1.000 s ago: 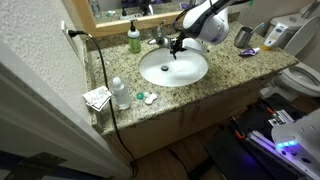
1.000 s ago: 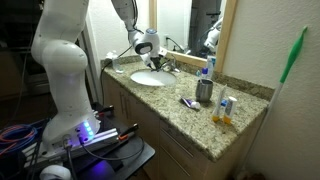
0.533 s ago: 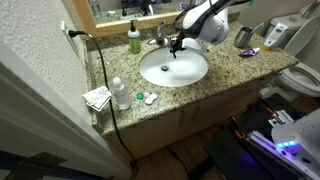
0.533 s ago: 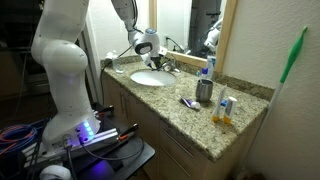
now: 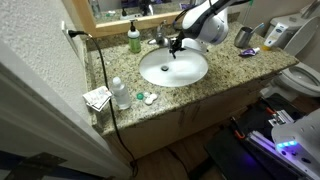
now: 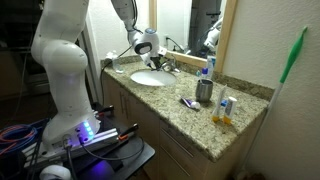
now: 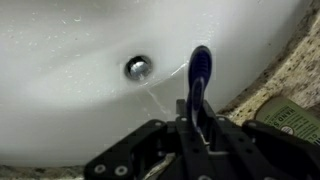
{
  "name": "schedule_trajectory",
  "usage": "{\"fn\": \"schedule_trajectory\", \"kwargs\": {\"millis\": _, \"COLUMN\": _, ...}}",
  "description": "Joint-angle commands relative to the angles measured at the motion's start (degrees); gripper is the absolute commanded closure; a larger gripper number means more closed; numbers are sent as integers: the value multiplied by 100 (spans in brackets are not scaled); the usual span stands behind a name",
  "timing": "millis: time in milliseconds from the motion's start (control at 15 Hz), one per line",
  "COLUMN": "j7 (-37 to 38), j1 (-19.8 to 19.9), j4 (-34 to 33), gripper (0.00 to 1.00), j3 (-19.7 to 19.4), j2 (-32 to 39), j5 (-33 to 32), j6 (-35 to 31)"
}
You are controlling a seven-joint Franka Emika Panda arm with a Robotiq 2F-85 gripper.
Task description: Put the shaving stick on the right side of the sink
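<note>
The shaving stick (image 7: pixel 200 72) is in my grasp. In the wrist view its blue handle rises straight out from between the fingers and ends over the white bowl of the sink (image 7: pixel 70 95). The gripper (image 7: pixel 197 122) is clenched on it, both fingers pressed against the lower part of the handle with no gap that I can see. The free end of the razor lies to the right of the drain (image 7: pixel 138 66), apart from it, and a thin pale line runs across the porcelain between the two. I cannot tell whether the tip touches the basin or hangs just above it.

Along the right edge of that view the speckled granite counter (image 7: pixel 285 65) curves round the bowl. A green object (image 7: pixel 290 118) shows at the lower right, just beside the gripper.

In an exterior view the gripper (image 5: pixel 177 46) hangs over the back rim of the sink (image 5: pixel 165 72), near the chrome faucet (image 5: pixel 158 38), with the green soap bottle (image 5: pixel 133 40) to the left of the faucet. The razor is too small for me to pick out there. A metal cup (image 5: pixel 244 36) and a purple-blue object (image 5: pixel 249 52) sit on the counter, well apart from the basin.
</note>
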State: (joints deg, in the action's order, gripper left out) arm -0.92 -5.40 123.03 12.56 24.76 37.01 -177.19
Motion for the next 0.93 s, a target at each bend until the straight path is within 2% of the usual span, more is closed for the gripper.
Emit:
{"fn": "schedule_trajectory", "kwargs": {"millis": 0, "j7": 0, "j1": 0, "j4": 0, "gripper": 85, "j3": 0, "j2": 0, "j5": 0, "j6": 0}}
{"fn": "schedule_trajectory", "kwargs": {"millis": 467, "j7": 0, "j1": 0, "j4": 0, "gripper": 85, "j3": 0, "j2": 0, "j5": 0, "j6": 0}}
{"fn": "schedule_trajectory", "kwargs": {"millis": 533, "j7": 0, "j1": 0, "j4": 0, "gripper": 96, "j3": 0, "j2": 0, "j5": 0, "j6": 0}}
{"fn": "schedule_trajectory", "kwargs": {"millis": 867, "j7": -1651, "j1": 1478, "j4": 120, "gripper": 96, "j3": 2007, "j2": -429, "j5": 935, "j6": 742}}
